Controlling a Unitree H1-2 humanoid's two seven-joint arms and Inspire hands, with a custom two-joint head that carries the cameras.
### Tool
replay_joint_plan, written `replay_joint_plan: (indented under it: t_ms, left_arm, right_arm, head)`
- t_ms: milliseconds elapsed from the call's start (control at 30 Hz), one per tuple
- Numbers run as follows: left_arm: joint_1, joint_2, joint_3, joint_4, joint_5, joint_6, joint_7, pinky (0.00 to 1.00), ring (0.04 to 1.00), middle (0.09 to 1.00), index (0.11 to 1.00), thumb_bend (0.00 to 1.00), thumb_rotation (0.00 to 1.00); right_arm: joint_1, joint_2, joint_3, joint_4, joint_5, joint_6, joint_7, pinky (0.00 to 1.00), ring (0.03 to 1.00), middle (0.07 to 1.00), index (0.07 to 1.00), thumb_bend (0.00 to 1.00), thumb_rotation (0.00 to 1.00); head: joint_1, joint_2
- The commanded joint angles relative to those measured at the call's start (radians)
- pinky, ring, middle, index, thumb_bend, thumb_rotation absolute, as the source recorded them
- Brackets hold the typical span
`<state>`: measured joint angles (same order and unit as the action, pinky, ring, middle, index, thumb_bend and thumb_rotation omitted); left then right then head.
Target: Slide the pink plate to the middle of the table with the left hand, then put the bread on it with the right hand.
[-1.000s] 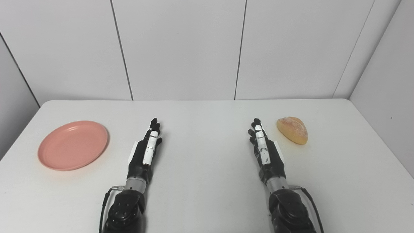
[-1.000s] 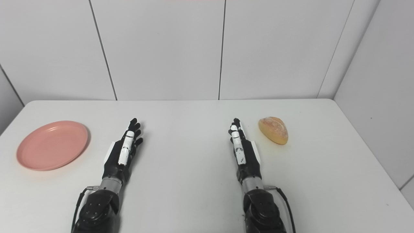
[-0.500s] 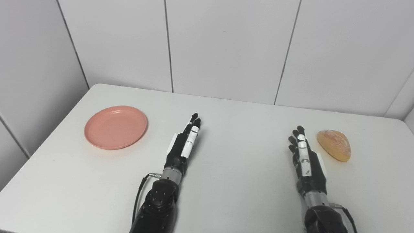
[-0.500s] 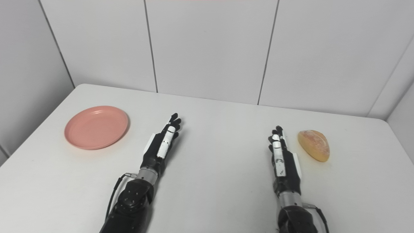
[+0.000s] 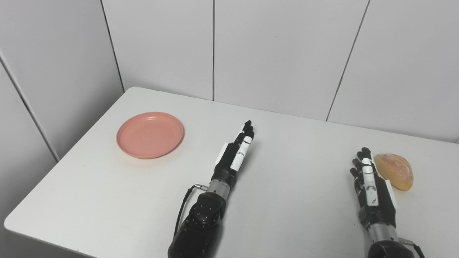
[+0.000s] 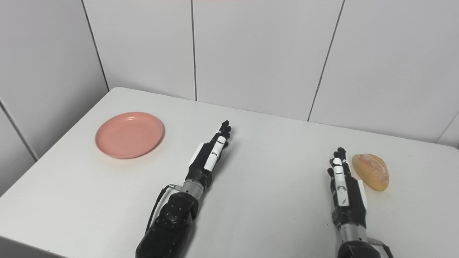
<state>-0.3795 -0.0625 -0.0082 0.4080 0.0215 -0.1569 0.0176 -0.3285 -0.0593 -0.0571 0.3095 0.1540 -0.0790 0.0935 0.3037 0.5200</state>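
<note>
A pink plate (image 5: 150, 134) lies bare on the left part of the white table (image 5: 294, 150). To its right, a good gap away, my left hand (image 5: 235, 156) rests flat on the table, open, fingers stretched toward the back wall. A golden bread roll (image 5: 394, 170) sits at the far right. My right hand (image 5: 371, 184) lies open just left of the roll, close beside it and holding nothing.
White wall panels stand behind the table and along its left side. The table's left edge and front left corner (image 5: 10, 224) are in view. A black cable (image 5: 183, 211) loops at my left wrist.
The whole picture has shifted: the camera has turned to the left, so plate, hands and bread sit further right in view. Neither hand has visibly moved on the table.
</note>
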Motion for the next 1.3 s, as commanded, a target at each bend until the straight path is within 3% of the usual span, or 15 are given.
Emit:
replay_joint_plan:
  t_ms: [0, 100, 433, 700, 833, 1033, 1267]
  left_arm:
    - [-0.023, -0.01, 0.002, 0.001, 0.013, -0.034, 0.028, 1.0, 0.996, 0.983, 0.964, 0.56, 1.0]
    - [-0.026, -0.01, 0.013, -0.022, 0.008, -0.014, 0.045, 1.0, 0.997, 0.981, 0.964, 0.52, 1.0]
    - [-0.072, 0.029, 0.07, -0.076, -0.07, 0.029, 0.027, 1.0, 1.0, 0.993, 0.979, 0.52, 1.0]
    - [-0.11, 0.064, 0.14, -0.089, -0.151, 0.069, 0.024, 1.0, 0.972, 0.955, 0.953, 0.57, 1.0]
    - [-0.132, 0.072, 0.178, -0.077, -0.176, 0.034, 0.044, 0.99, 0.95, 0.933, 0.92, 0.56, 1.0]
    - [-0.139, 0.112, 0.205, -0.111, -0.168, 0.065, 0.062, 0.97, 0.939, 0.929, 0.925, 0.59, 1.0]
    - [-0.154, 0.157, 0.252, -0.111, -0.181, 0.056, 0.103, 0.92, 0.899, 0.891, 0.879, 0.62, 1.0]
  right_arm:
    - [-0.013, -0.01, -0.008, -0.001, 0.006, -0.053, 0.012, 1.0, 0.996, 0.997, 0.99, 0.56, 0.9]
    - [-0.015, -0.012, -0.012, 0.007, 0.011, -0.063, 0.017, 1.0, 0.995, 0.998, 0.991, 0.56, 0.9]
    - [-0.016, -0.01, -0.016, 0.013, 0.017, -0.071, 0.023, 1.0, 0.999, 0.998, 0.991, 0.5, 0.91]
    - [-0.022, -0.011, -0.018, 0.034, 0.008, -0.095, 0.02, 1.0, 0.989, 0.993, 0.985, 0.48, 0.92]
    - [-0.02, -0.011, -0.015, 0.027, -0.003, -0.087, 0.012, 1.0, 0.989, 0.992, 0.984, 0.49, 0.92]
    - [-0.025, -0.012, -0.017, 0.043, 0.003, -0.106, 0.022, 1.0, 0.984, 0.991, 0.981, 0.47, 0.91]
    - [-0.023, -0.009, -0.015, 0.029, 0.001, -0.088, 0.015, 1.0, 0.983, 0.989, 0.979, 0.49, 0.9]
  head:
    - [0.004, -0.002]
    - [0.009, -0.005]
    - [0.02, -0.012]
    - [0.025, -0.016]
    - [0.026, -0.016]
    - [0.027, -0.015]
    - [0.03, -0.017]
